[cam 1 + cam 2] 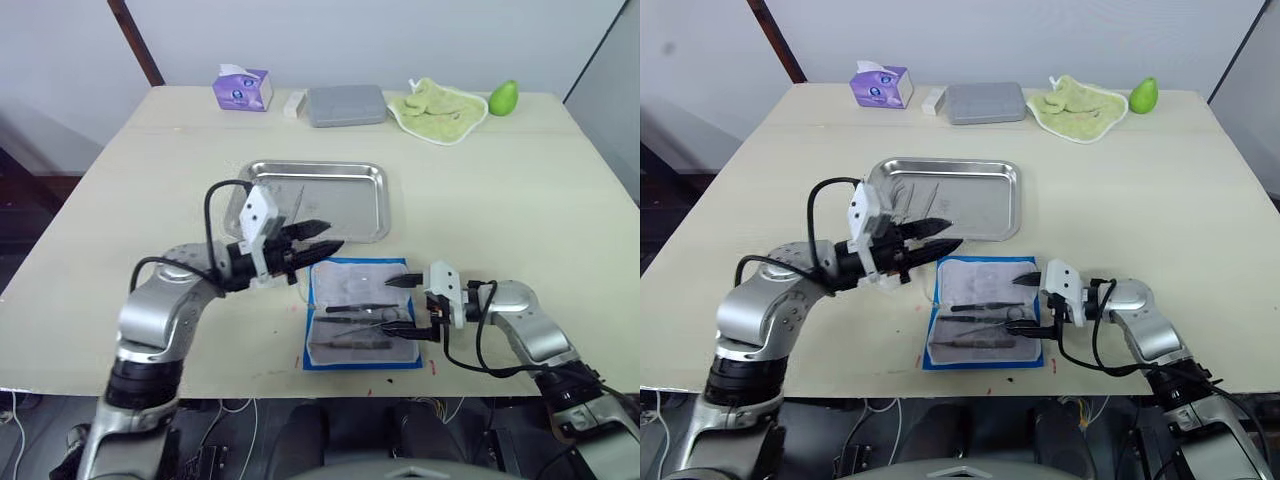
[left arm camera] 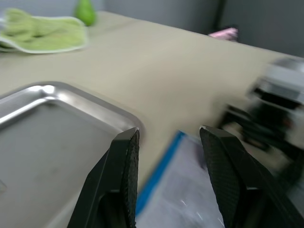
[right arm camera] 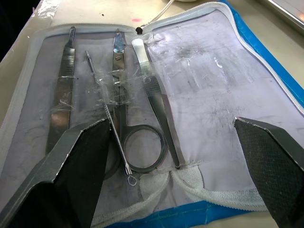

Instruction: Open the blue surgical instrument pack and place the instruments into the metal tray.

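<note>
The blue surgical instrument pack (image 1: 362, 312) lies unzipped and spread flat near the table's front edge, its grey-white lining up. Several instruments are strapped inside: scissors (image 3: 128, 123), tweezers (image 3: 154, 95), a thin probe (image 3: 107, 114) and a flat handle (image 3: 64, 90). My right gripper (image 1: 400, 305) is open wide at the pack's right side, its fingers straddling the pack's right part. Behind the pack lies the metal tray (image 1: 350, 175), with several thin instruments (image 1: 298, 200) in it. My left gripper (image 1: 328, 237) hovers open and empty between the tray's front rim and the pack's far left corner.
Along the table's far edge stand a purple tissue box (image 1: 243, 88), a small white item (image 1: 294, 103), a matte grey box (image 1: 345, 104), a green cloth (image 1: 437, 105) and a green fruit (image 1: 503, 97). Bare tabletop stretches to the right of the tray.
</note>
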`<action>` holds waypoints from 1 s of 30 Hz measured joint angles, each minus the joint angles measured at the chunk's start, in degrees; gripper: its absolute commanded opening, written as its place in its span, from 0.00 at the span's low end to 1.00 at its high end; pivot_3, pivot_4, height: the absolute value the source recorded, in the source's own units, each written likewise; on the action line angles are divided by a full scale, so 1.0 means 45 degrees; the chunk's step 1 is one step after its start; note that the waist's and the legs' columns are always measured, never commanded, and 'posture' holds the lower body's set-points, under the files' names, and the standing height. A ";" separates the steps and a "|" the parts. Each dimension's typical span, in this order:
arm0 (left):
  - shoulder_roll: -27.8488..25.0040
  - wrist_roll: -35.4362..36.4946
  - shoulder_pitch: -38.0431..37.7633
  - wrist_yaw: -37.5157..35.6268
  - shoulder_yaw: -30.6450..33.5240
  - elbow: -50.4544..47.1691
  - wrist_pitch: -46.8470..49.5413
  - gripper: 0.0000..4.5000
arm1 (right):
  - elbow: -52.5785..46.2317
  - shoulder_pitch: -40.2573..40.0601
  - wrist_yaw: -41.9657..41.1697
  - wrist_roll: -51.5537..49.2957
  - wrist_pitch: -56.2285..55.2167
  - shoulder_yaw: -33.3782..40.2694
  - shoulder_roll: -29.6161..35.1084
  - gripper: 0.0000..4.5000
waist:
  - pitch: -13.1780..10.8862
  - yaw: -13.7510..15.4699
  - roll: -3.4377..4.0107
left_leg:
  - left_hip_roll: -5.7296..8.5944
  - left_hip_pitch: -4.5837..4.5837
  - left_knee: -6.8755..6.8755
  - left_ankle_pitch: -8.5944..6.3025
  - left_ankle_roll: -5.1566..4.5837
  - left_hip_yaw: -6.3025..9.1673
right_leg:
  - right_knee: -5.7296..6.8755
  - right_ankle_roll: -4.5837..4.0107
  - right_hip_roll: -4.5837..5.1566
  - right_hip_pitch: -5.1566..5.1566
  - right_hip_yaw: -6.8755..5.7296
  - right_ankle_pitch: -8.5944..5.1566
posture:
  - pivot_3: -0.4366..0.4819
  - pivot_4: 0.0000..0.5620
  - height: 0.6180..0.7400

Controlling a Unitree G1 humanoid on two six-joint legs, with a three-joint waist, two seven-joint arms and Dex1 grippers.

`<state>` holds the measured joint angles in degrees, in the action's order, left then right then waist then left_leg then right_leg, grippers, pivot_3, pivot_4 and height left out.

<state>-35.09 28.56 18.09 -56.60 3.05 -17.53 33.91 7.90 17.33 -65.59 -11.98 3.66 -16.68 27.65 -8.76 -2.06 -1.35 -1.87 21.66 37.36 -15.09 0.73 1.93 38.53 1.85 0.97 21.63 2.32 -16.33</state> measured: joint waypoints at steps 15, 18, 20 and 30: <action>-0.3072 0.0630 -0.3095 -0.4185 0.1858 0.2198 -0.2362 0.99 | -0.0206 -0.0408 0.0125 -0.0114 -0.0038 0.0292 0.0047 1.00 | -0.0015 0.0167 0.0015 | -0.0058 0.0006 -0.0010 -0.0001 -0.0007 -0.0012 | -0.0025 -0.0004 -0.0009 0.0012 0.0000 -0.0006 | 0.48 0.27 1.00; -0.3232 0.0625 -0.3132 -0.4390 0.1872 0.2370 -0.2549 0.99 | -0.0244 -0.0431 0.0118 -0.0114 -0.0019 0.0314 0.0089 1.00 | -0.0014 0.0216 0.0014 | -0.0059 0.0007 -0.0009 -0.0001 -0.0007 -0.0016 | -0.0026 -0.0004 -0.0009 0.0012 0.0003 -0.0005 | 0.48 0.27 1.00; -0.3293 0.0623 -0.3130 -0.4425 0.1872 0.2371 -0.2626 0.99 | -0.0273 -0.0445 0.0119 -0.0114 -0.0003 0.0320 0.0118 1.00 | -0.0014 0.0235 0.0014 | -0.0060 0.0006 -0.0010 -0.0001 -0.0007 -0.0015 | -0.0027 -0.0003 -0.0010 0.0012 0.0003 -0.0005 | 0.48 0.27 1.00; -0.3021 -0.0522 -0.1438 -0.4008 -0.0212 0.2027 -0.2873 0.99 | -0.0272 -0.0403 0.0097 -0.0116 0.0020 0.0354 0.0132 1.00 | -0.0014 0.0281 0.0013 | -0.0053 0.0012 -0.0005 -0.0001 -0.0008 -0.0041 | -0.0027 -0.0002 -0.0023 0.0011 -0.0003 -0.0004 | 0.48 0.27 1.00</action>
<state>-48.68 26.21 11.62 -74.64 2.09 -8.41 20.98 6.68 15.51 -65.15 -12.50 3.75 -15.08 28.25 -8.83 -0.80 -1.29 -2.11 21.72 37.34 -15.09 0.70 1.74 38.41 1.84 0.87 21.67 2.31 -16.34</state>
